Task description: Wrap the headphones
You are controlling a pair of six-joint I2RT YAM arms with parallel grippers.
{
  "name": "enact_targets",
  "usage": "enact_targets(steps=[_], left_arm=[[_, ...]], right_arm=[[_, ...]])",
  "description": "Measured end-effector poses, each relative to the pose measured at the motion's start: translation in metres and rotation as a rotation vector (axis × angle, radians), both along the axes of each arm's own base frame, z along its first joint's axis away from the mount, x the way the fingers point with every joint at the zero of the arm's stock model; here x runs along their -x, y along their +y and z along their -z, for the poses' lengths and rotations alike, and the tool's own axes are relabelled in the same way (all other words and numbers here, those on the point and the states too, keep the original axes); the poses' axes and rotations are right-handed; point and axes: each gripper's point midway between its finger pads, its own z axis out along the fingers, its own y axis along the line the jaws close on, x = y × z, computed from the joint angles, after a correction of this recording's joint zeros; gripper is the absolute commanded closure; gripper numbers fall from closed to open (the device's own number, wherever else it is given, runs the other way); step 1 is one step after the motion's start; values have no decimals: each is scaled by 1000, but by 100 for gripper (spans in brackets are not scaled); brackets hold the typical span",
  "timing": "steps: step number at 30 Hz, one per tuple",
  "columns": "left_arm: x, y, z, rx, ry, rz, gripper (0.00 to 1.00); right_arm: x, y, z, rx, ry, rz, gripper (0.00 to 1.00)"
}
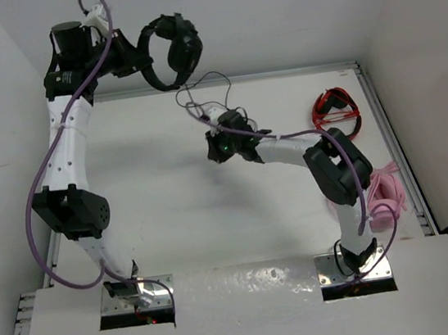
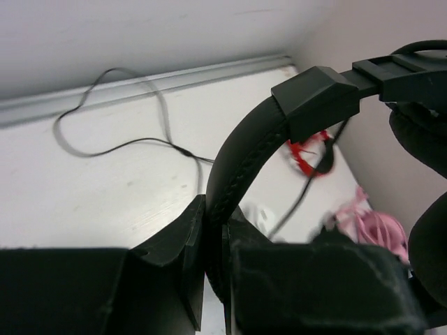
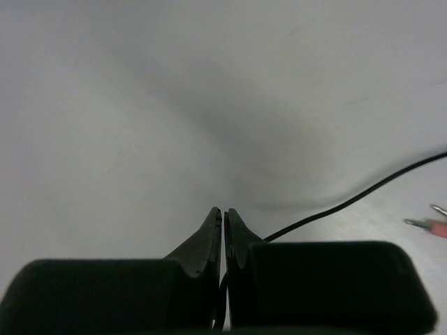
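The black headphones (image 1: pixel 175 50) hang in the air near the back wall. My left gripper (image 1: pixel 139 59) is shut on their headband, which shows in the left wrist view (image 2: pixel 244 160) clamped between the jaws of my left gripper (image 2: pixel 215 223). Their thin black cable (image 1: pixel 206 81) drops from the earcups to my right gripper (image 1: pixel 200 114), which is low over the table. In the right wrist view my right gripper (image 3: pixel 223 213) is shut with the cable (image 3: pixel 363 195) pinched deep between its jaws. The pinkish plugs (image 3: pixel 433 225) lie on the table to the right.
Red headphones (image 1: pixel 336 111) lie at the back right by the rail and show blurred in the left wrist view (image 2: pixel 307 153). Pink headphones (image 1: pixel 388 187) lie at the right edge beside the right arm. A loop of cable (image 2: pixel 119 146) lies near the back rail.
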Motion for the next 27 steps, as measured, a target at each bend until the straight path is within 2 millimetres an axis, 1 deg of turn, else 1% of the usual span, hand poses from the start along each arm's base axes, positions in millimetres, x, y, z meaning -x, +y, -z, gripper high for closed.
enact_targets(steps=[3, 5, 6, 7, 8, 9, 10, 12, 15, 16, 18, 20, 22, 24, 25, 26, 27], left_arm=[[-29, 38, 35, -25, 79, -157, 100], [-44, 59, 60, -96, 110, -257, 100], [-48, 68, 71, -142, 126, -298, 100], [-51, 77, 84, -192, 145, -332, 100], [-53, 86, 94, -237, 159, -365, 100], [-54, 91, 102, -279, 173, -388, 100], [-54, 95, 110, -317, 186, -407, 100], [-54, 98, 121, -359, 204, -425, 100], [-52, 100, 143, -408, 234, -426, 100], [-50, 100, 154, -441, 246, -419, 100], [-44, 93, 174, -526, 262, -392, 100], [-37, 86, 195, -647, 255, -354, 100], [-23, 69, 217, -769, 228, -289, 100], [-2, 53, 236, -870, 185, -211, 100], [9, 43, 240, -914, 152, -161, 100], [17, 37, 241, -949, 127, -120, 100], [23, 33, 239, -979, 99, -85, 100]], right_arm=[[55, 35, 12, 76, 23, -160, 100], [95, 50, 12, 107, 31, -254, 100], [111, 56, 6, 112, 24, -296, 100], [122, 58, 0, 114, 18, -321, 100], [130, 57, -11, 111, 8, -336, 100], [133, 56, -20, 108, -4, -344, 100], [135, 55, -31, 103, -20, -350, 100], [134, 50, -44, 106, -34, -350, 100], [139, 51, -52, 135, -12, -385, 100], [141, 51, -55, 149, 1, -397, 100], [139, 54, -67, 176, 10, -410, 100], [128, 55, -84, 220, -5, -392, 100], [111, 45, -101, 307, -49, -335, 100], [96, 25, -112, 412, -81, -274, 100], [90, 12, -115, 472, -92, -242, 100], [83, -4, -120, 536, -106, -212, 100], [77, -17, -122, 585, -120, -187, 100]])
